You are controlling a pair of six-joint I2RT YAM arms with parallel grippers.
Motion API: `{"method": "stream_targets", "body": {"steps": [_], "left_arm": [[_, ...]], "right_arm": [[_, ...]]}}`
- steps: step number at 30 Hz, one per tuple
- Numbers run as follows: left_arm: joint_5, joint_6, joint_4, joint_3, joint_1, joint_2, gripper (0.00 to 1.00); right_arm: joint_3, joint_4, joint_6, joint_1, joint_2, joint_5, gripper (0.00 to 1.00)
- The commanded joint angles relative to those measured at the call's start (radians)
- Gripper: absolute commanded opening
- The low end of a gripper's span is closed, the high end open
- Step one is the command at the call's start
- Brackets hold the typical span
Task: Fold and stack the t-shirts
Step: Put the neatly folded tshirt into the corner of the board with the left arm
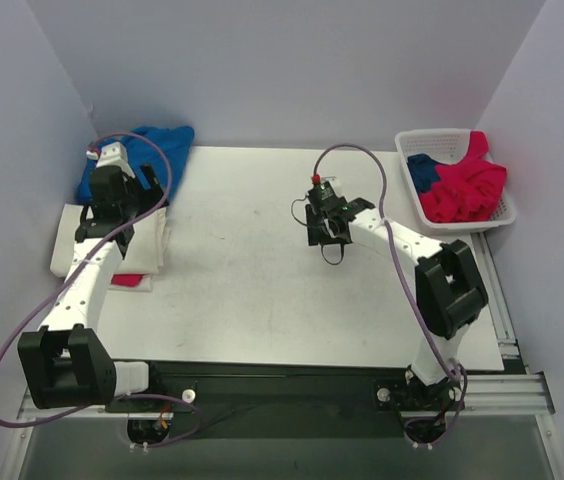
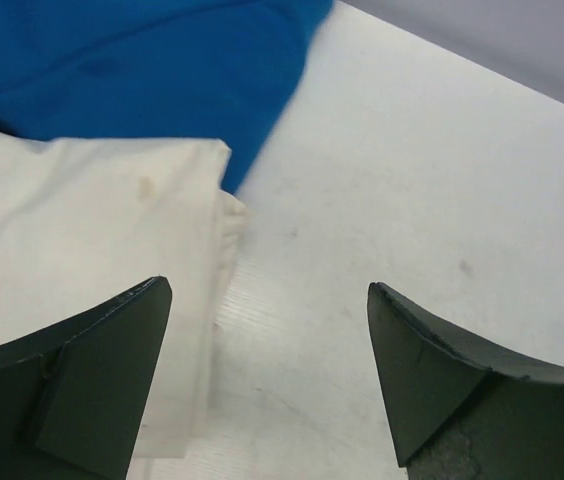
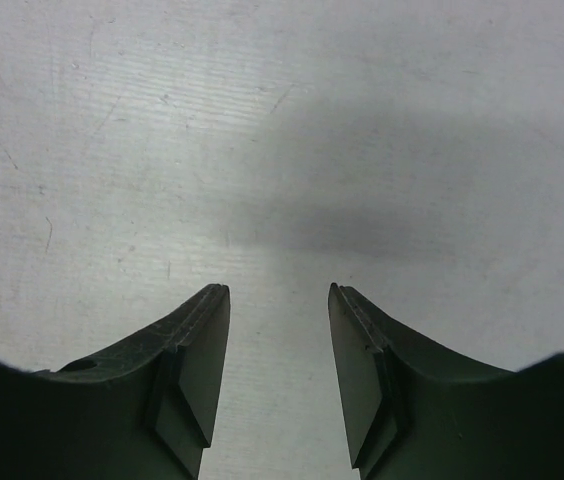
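Lying along the left edge of the worktop (image 1: 252, 290), the folded white t-shirt (image 1: 154, 248) tops a small stack, with a strip of red cloth (image 1: 130, 282) showing from under its near side. A blue t-shirt (image 1: 167, 140) sits crumpled at the far-left corner, touching the stack's far edge. More shirts wait in the basket (image 1: 438, 133) at the far-right corner: a red heap (image 1: 467, 185) spilling over its rim and a dark blue garment (image 1: 424, 172) beside it.

The left gripper (image 2: 267, 290) hangs over the stack's right-hand border, its fingers (image 2: 92, 370) spread wide and holding nothing. The right gripper (image 3: 279, 290) hovers over bare worktop near the middle, jaws parted and likewise empty.

The likeliest trouble, I judge, is at the stack. If the left gripper reaches for the blue t-shirt from here, a spread finger could snag the white t-shirt's loose folded edge and pull it open or skew the pile. Blue cloth touching the stack could also drag it along when lifted. At the basket, the red heap looks bunched together, so one pinch may bring up several garments at once or tip the basket.
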Motion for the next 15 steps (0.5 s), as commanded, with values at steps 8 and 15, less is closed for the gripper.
{"method": "stream_targets", "body": {"steps": [8, 15], "left_arm": [[0.024, -0.113, 0.186, -0.168, -0.252, -0.075, 0.97], [-0.102, -0.084, 0.187, -0.226, -0.473, -0.071, 0.97]], "right_arm": [[-0.38, 0.206, 0.008, -0.005, -0.435, 0.212, 0.57], [-0.565, 0.292, -0.019, -0.026, -0.663, 0.217, 0.61]]}}
